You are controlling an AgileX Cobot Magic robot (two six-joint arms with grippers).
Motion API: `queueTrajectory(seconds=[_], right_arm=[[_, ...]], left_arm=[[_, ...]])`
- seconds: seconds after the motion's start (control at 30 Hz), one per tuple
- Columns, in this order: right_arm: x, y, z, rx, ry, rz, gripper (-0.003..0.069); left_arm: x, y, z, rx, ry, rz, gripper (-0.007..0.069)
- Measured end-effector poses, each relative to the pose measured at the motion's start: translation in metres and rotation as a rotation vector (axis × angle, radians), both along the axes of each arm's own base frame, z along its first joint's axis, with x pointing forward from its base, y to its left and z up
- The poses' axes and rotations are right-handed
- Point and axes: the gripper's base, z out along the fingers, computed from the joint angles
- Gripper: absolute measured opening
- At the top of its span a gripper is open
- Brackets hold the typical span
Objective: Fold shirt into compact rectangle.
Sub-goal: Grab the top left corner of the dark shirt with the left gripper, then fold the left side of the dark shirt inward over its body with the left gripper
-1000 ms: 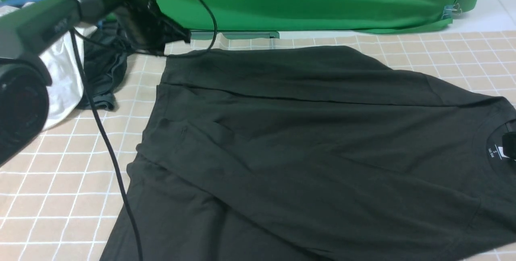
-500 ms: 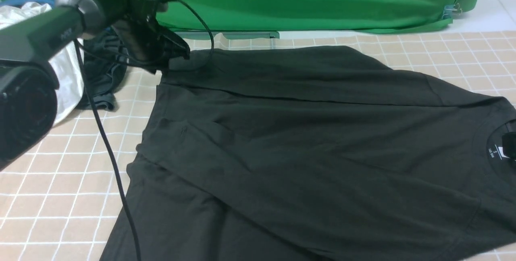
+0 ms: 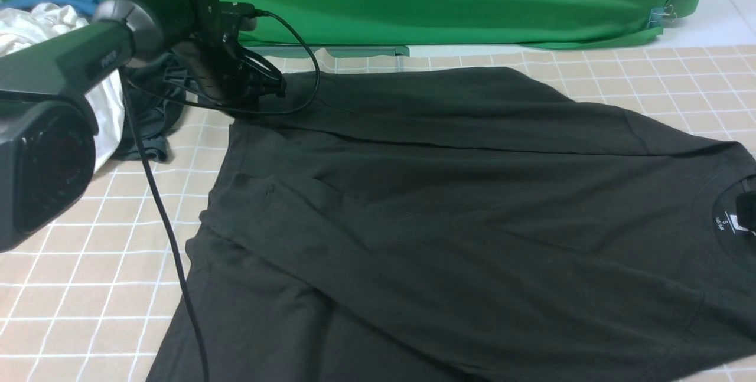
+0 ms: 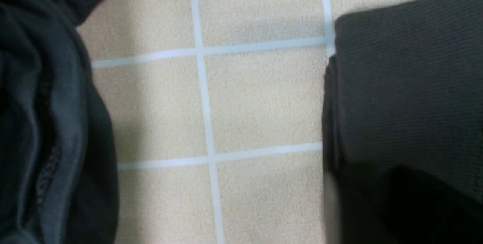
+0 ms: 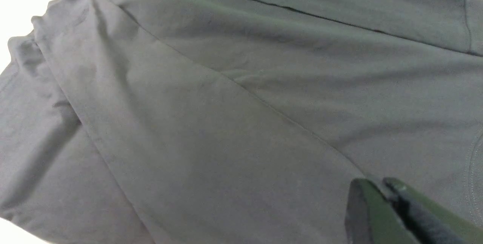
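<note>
The black T-shirt (image 3: 472,205) lies spread across the checked desk (image 3: 77,287), collar rightward. The left fingers (image 3: 267,82) sit at its far-left corner, grip impossible to tell; the right fingers (image 5: 368,214) are together over it. A black cable (image 3: 168,234) crosses its near-left edge; a dark grey garment (image 3: 155,111) and a white garment (image 3: 35,25) lie heaped just left

A: Front view: bright, even, diffuse light. The large black cotton T-shirt (image 3: 449,205) reads flat, its folds barely shaded. The left arm's bulky black housing (image 3: 47,175) at 9 o'clock is soft and out of focus.

B: Left wrist view: very close, soft throughout. Faint grey shadow on the beige checked tablecloth (image 4: 260,100) at 12 o'clock. Dark smear at 5 o'clock.

A: Right wrist view: overexposed. Shirt washed to grey, corner at 10 o'clock blown white. The right gripper (image 5: 377,185) at 5 o'clock is blurred.
</note>
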Motion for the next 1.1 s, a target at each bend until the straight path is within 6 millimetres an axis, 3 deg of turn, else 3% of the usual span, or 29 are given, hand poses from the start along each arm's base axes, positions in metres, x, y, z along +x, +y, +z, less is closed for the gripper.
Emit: queueTrajectory(seconds=[0.1, 0.23, 0.57, 0.87, 1.1], right_arm=[[0.0, 0.0, 0.0, 0.0, -0.001, -0.001, 0.0071], [0.0, 0.0, 0.0, 0.0, -0.002, -0.001, 0.0071], [0.0, 0.0, 0.0, 0.0, -0.002, -0.001, 0.0071], [0.0, 0.0, 0.0, 0.0, -0.005, -0.002, 0.0071], [0.001, 0.0, 0.001, 0.0, -0.008, -0.004, 0.0071]], left_arm=[[0.001, 0.0, 0.005, 0.005, 0.001, -0.01, 0.0032], [0.002, 0.0, 0.015, 0.004, -0.009, -0.01, 0.0031], [-0.014, -0.001, 0.063, -0.022, 0.006, -0.031, 0.0031], [-0.052, 0.001, 0.117, -0.043, 0.079, -0.053, 0.0031], [-0.097, 0.006, 0.131, -0.05, 0.146, -0.02, 0.0031]])
